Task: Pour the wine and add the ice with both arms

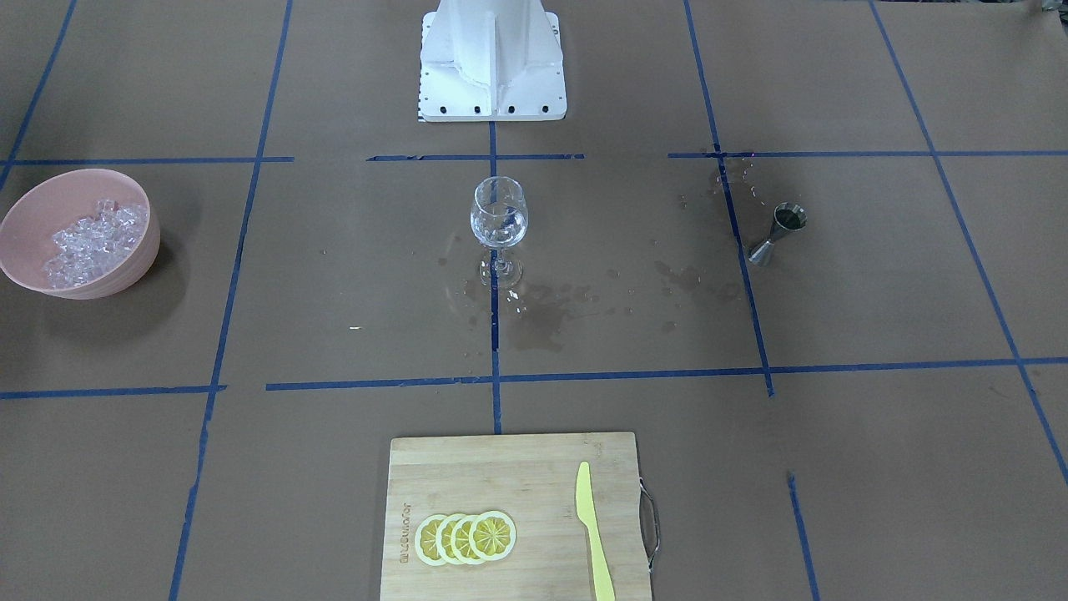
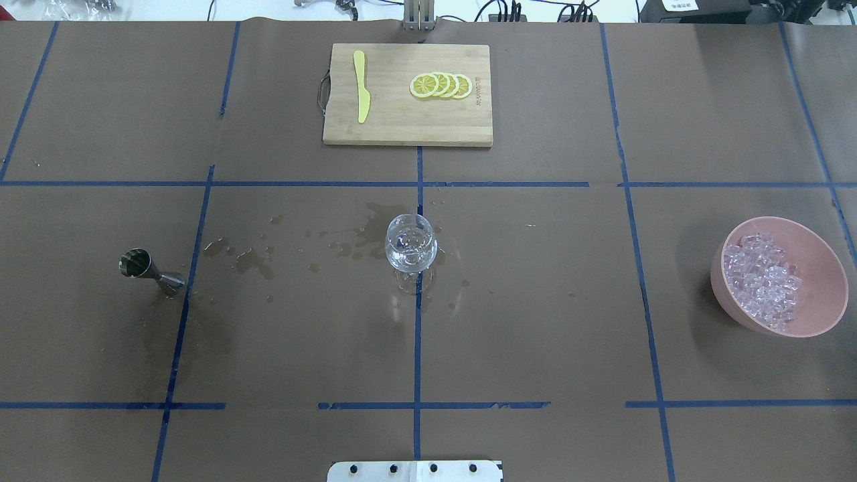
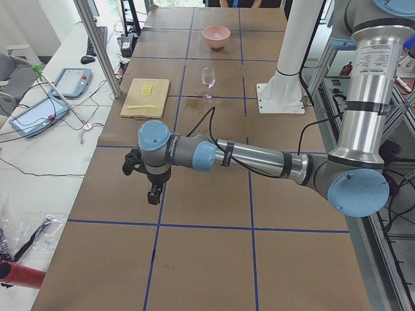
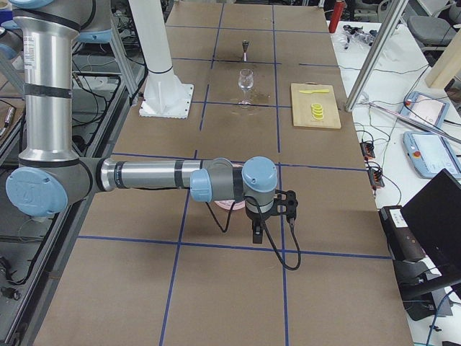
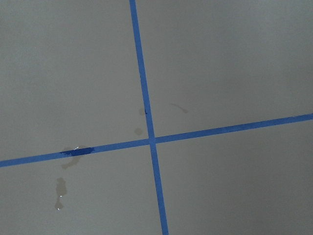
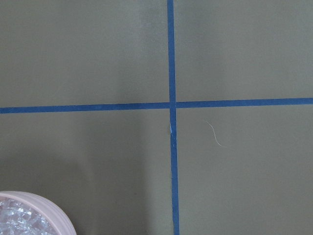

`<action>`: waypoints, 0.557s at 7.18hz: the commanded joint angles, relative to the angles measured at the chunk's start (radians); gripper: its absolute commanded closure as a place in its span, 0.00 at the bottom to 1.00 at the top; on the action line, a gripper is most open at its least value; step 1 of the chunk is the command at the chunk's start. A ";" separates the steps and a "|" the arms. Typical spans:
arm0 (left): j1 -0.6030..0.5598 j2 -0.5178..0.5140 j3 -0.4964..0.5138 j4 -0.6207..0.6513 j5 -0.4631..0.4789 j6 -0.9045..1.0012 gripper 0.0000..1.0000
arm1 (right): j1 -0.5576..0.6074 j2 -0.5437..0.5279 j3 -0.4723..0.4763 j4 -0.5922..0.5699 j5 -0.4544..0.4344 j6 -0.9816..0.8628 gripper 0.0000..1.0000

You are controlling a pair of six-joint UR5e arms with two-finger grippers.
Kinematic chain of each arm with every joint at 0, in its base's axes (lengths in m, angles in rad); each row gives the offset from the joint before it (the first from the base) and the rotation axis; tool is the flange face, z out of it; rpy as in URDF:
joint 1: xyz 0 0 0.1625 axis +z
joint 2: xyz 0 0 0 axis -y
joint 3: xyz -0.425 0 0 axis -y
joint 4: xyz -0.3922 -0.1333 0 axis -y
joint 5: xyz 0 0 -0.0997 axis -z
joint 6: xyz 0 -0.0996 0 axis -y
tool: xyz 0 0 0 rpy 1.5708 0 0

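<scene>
Ice (image 2: 763,281) in bowl (image 2: 822,284), near right claw (image 4: 257,234)

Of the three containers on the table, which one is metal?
The small hourglass-shaped measuring cup, standing alone on the robot's left side. The stemmed glass is clear, and the bowl is pink.
</scene>
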 commanded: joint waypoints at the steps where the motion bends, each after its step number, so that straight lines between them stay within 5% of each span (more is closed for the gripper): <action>1: 0.065 0.010 -0.218 0.002 0.019 -0.051 0.00 | -0.001 0.010 0.003 0.001 0.001 -0.002 0.00; 4: 0.332 0.079 -0.503 -0.005 0.217 -0.532 0.00 | -0.009 0.076 -0.009 -0.006 -0.002 0.007 0.00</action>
